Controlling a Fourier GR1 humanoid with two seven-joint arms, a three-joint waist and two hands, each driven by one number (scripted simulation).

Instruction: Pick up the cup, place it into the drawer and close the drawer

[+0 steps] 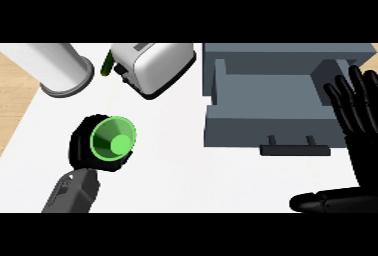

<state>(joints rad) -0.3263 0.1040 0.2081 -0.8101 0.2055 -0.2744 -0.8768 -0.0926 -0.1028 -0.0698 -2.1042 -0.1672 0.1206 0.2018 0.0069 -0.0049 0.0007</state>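
We saw the cup [113, 139] at the left of the white counter [192, 175], well apart from the drawer [269, 107]. It was bright green, and we looked straight down into its round mouth: a paler green disc showed at the bottom, ringed by a darker green wall. The left hand [83, 142] was curled round it, black fingers outside the rim on the left and near sides, so the cup's inside and its whole rim showed. The grey forearm [72, 192] ran down from it to the lower edge.

The drawer stood open at the right, a grey box with a bare grey floor, its front panel toward us and a dark handle [294, 148] on that panel.

The right hand [359, 125] showed at the right edge, beside the drawer's right wall, fingers straight and spread, pointing up; its thumb [325, 201] lay out to the left lower down. It held nothing.

Behind the cup stood a white toaster [156, 65], and to its left a white cylinder [55, 67] on a grey base. A thin green thing [107, 64] leaned between the two; we could not tell what it was.
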